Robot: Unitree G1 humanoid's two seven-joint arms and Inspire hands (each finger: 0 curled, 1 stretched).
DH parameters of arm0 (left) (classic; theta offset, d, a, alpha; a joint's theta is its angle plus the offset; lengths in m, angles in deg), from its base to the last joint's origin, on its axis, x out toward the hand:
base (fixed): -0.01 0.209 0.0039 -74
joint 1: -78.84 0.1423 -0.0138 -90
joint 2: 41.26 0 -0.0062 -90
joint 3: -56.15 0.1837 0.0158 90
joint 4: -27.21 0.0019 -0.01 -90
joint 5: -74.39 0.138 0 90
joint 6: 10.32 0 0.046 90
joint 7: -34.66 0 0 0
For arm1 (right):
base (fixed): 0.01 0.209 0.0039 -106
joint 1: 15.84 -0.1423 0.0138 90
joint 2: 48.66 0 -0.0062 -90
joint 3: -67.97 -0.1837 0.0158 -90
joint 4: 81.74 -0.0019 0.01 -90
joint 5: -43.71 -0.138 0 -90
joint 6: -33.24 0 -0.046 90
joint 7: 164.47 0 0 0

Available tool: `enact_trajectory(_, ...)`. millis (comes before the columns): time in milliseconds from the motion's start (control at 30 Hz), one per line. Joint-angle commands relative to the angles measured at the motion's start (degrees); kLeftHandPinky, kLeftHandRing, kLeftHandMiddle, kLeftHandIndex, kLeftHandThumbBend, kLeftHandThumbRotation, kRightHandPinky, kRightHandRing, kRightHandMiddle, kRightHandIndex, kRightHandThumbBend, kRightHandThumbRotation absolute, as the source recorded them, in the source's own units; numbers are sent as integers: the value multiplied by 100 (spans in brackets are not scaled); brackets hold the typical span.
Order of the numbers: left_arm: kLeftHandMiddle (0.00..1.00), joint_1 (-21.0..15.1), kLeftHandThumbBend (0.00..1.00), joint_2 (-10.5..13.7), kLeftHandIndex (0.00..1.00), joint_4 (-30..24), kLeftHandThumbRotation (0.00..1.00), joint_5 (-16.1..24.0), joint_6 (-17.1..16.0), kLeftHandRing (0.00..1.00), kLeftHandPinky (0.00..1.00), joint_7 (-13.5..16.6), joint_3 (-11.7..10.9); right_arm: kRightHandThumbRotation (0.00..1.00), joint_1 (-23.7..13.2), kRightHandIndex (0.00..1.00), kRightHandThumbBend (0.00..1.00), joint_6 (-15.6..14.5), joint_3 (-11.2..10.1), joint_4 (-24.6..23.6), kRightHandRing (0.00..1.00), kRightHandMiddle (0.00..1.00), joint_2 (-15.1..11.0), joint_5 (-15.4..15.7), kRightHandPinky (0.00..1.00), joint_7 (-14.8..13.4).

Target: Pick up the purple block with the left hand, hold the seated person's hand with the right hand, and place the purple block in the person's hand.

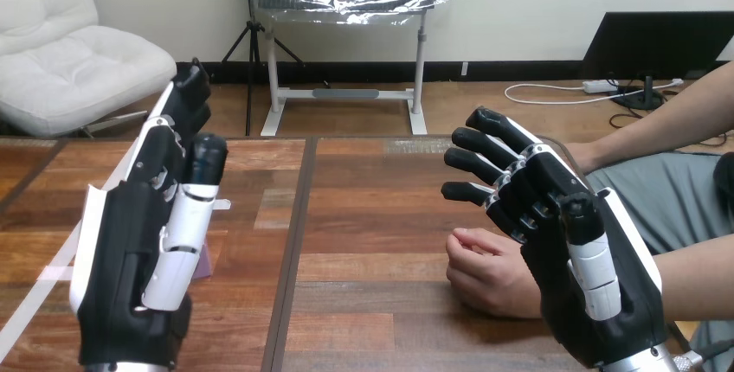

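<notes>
Your left hand (121,251) stands raised at about eight o'clock in the head view, fingers straight and apart, holding nothing. The purple block (206,261) shows as a pale sliver on the table (372,216) at that hand's three o'clock, tucked behind the thumb, so most of it is hidden from you. The pickup looks like the step in hand. Tilt the palm down first so the block comes into view, then lower with thumb and fingers either side of it, not on top. Close only once the block sits between them; it seems small and light, so a nudge from a fingertip could slide it away across the wood. Over at four o'clock the person's hand (485,275) rests on the table, loosely curled with the palm down. Your right hand (576,242) is just beside it, at its three o'clock, fingers spread wide and gripping nothing; you cannot tell whether the two touch. Keep that hand quiet while the left one works. When you do take the person's hand, come under or around it gently, since it will need to turn palm up to receive the block.
</notes>
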Motion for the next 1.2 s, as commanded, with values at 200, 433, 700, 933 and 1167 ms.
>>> enact_trajectory(200, 93, -766, 51, 246, 90, 577, 83, 410, -44, 93, 100, 14, -503, 81, -382, 86, 85, 53, -55, -241, 84, 85, 9, 28, 75, -19)
enact_trajectory(433, 92, -1038, 56, 383, 90, 936, 84, 497, -36, 93, 100, -34, -733, 81, -400, 86, 85, 46, -49, -235, 84, 85, 18, 31, 75, -25)
enact_trajectory(700, 93, -1437, 46, 538, 91, 1445, 82, 334, -80, 94, 100, -154, -976, 81, -426, 86, 85, 60, -48, -215, 84, 85, 28, 49, 75, -28)
enact_trajectory(933, 93, -1770, 43, 677, 91, 1857, 78, 415, -55, 94, 100, -184, -1133, 81, -445, 86, 86, 67, -51, -203, 84, 85, 33, 84, 75, -49)
enact_trajectory(1167, 93, -2083, 41, 851, 91, 2313, 75, 684, -159, 93, 94, -136, -1208, 81, -478, 86, 86, 89, -58, -155, 84, 85, 28, 58, 74, -17)
